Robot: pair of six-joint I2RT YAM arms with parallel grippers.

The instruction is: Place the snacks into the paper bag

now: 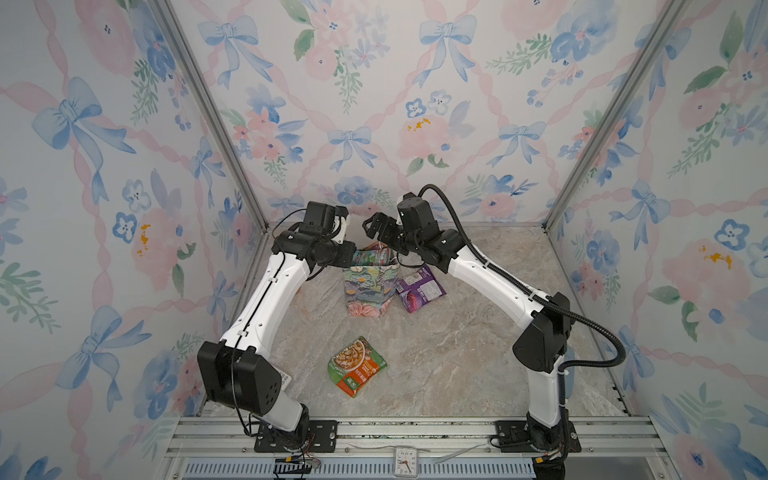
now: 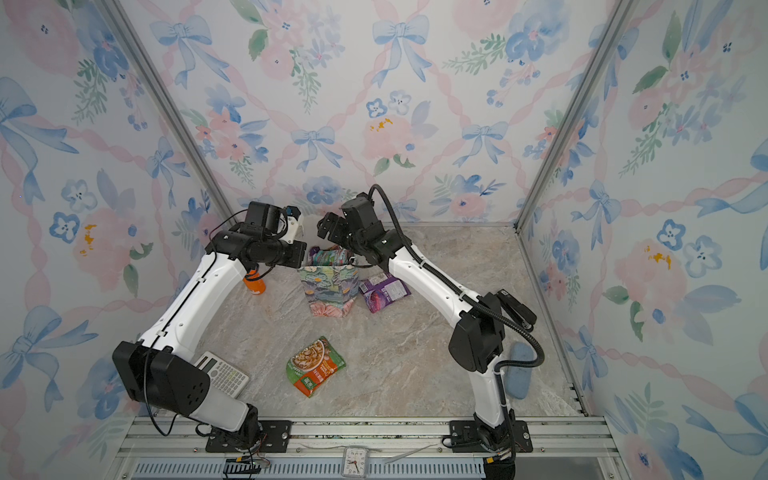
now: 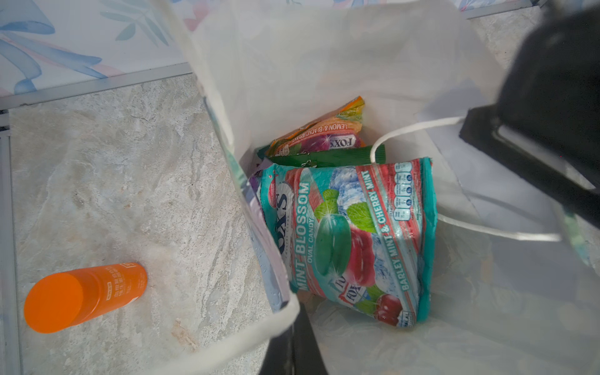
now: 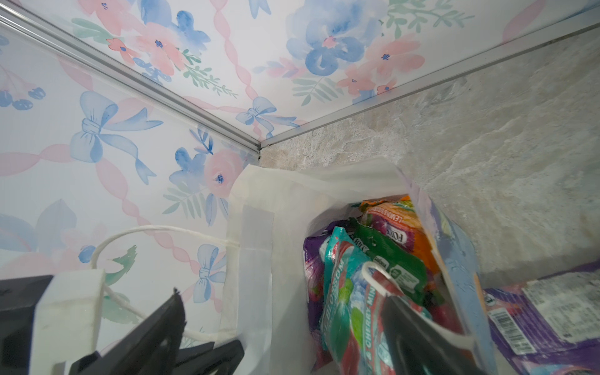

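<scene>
Two snacks out of the bag: a purple packet lies just beside the paper bag. A noodle packet lies flat on the table, well apart from the bag, nearer the front.
Some snacks inside: a teal packet is on top, with a green packet and an orange-yellow packet behind it.
Bag: it stands up near the back of the table, mouth open, white inside.
Left gripper: shut tight. It looks to pinch the bag's top edge.
Right gripper: wide open and empty, just over the bag's mouth. One finger dips inside by a white cord handle.
How the packets feel, I think: light, thin, soft and shiny, so they may slip and crinkle.
Where to grab: the flat sealed edge, not the puffy middle.
Words to read: the teal packet says "FOX'S", "MINT BLOSSOM OVAL CANDY" and "BARLEY MINT & CHERRY MINT". The orange-yellow packet says "LEMON & BLACKCURRANT".
Too small to read: the noodle packet's writing.
</scene>
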